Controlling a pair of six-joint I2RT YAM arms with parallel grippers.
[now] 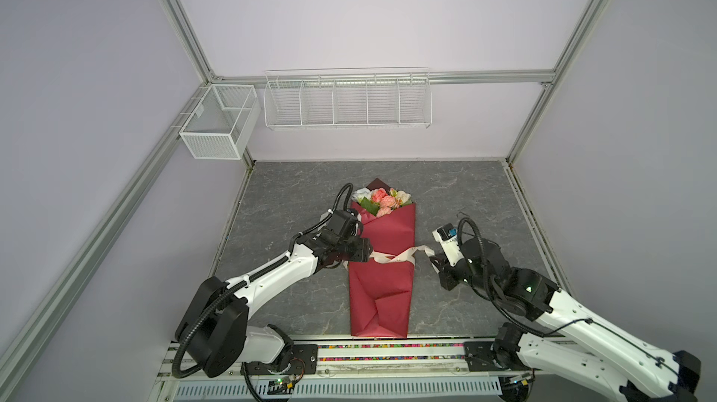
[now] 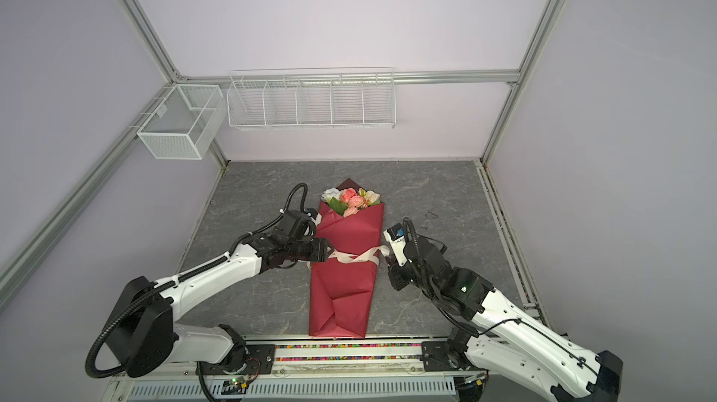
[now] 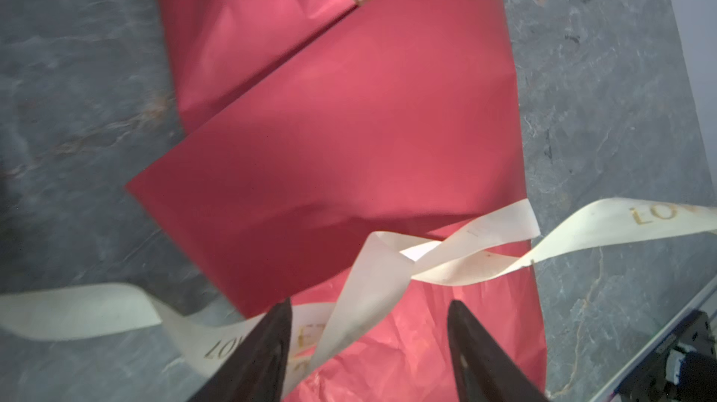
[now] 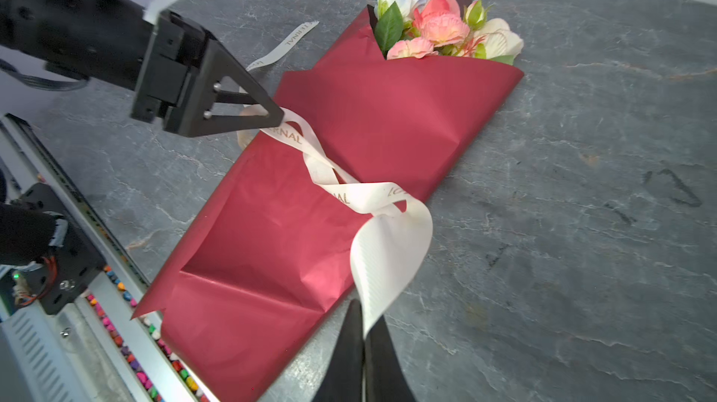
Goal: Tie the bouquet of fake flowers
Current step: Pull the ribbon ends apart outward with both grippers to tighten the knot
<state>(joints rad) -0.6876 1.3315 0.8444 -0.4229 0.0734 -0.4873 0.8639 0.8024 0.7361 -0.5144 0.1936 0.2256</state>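
Right claw pinches ribbon tail, 3 o'clock of bouquet lying centre of tabletop, blooms toward 12. Left claw wide at 9, gripping nothing. Risk: one-sided pull slackens the loose crossing, drags wrap.

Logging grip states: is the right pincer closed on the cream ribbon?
Yes, the right wrist view shows the right pincer shut, with the end of the cream ribbon pinched between its tips.

We see a grey marble-patterned desk and a cream ribbon with gold lettering. On the back wall hangs a white five-compartment wire rack, with a white mesh basket beside it. Coloured beads line the desk's near edge.
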